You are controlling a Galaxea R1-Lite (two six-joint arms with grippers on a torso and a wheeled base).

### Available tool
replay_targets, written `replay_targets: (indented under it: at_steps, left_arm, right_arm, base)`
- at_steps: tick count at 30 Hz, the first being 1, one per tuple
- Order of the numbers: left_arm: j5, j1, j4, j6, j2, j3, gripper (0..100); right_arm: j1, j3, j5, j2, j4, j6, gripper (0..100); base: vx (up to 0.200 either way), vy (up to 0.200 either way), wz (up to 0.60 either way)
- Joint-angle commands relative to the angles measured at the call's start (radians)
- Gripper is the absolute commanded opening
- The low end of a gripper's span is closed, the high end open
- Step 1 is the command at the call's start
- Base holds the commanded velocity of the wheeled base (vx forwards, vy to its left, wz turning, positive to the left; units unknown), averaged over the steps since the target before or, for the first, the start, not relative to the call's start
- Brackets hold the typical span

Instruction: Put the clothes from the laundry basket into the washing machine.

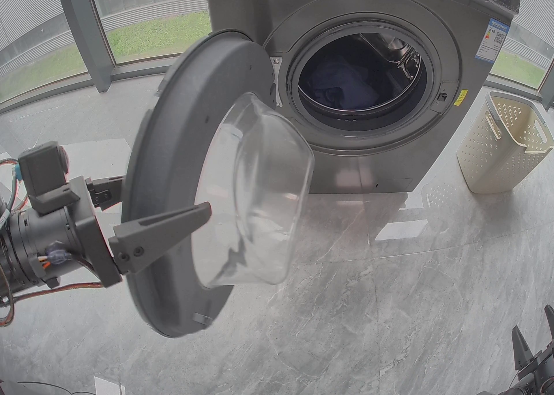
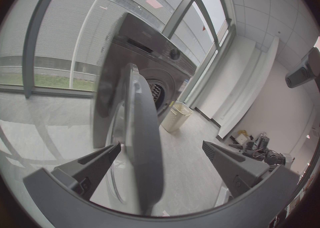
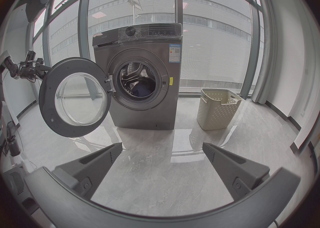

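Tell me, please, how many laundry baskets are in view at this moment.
1. The laundry basket stands on the floor beside the washing machine, on the robot's right of it. Another could be hidden behind the open door, which covers some floor.

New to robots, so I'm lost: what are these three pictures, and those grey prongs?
A two-armed robot is doing laundry. One picture looks down from its head; the other two come from wrist cameras, so the prongs are each arm's pincer. The left pincer, open, straddles the edge of the open door of the washing machine. The right pincer is open and empty. Dark clothes lie in the drum; the laundry basket on the floor looks empty.
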Motion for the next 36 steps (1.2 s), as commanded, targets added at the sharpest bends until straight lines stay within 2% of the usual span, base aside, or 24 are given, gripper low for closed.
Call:
replay_targets:
  at_steps: [1,9,14,21,27,36]
  left_arm:
    - [0.003,-0.053,0.0,-0.001,0.043,-0.016,100]
    - [0.038,-0.029,-0.001,-0.006,-0.023,-0.017,100]
    - [0.041,-0.01,0.006,-0.006,-0.009,-0.005,100]
    - [0.093,-0.018,-0.029,0.011,0.146,0.01,100]
    - [0.098,-0.023,-0.162,0.002,0.258,-0.019,100]
    - [0.096,-0.05,-0.182,0.0,0.393,-0.156,100]
  right_arm:
    - [0.0,0.016,0.0,-0.016,0.001,0.0,100]
    - [0.0,0.016,0.0,-0.016,0.001,0.0,100]
    - [0.0,0.016,0.0,-0.016,0.001,0.0,100]
    - [0.0,0.016,0.0,-0.016,-0.001,0.0,100]
    - [0.0,0.016,0.0,-0.016,-0.001,0.0,100]
    - [0.0,0.016,0.0,-0.016,-0.001,0.0,100]
  base:
    - [0.0,0.0,0.0]
    - [0.0,0.0,0.0]
    - [0.0,0.0,0.0]
    - [0.0,0.0,0.0]
    - [0.0,0.0,0.0]
    - [0.0,0.0,0.0]
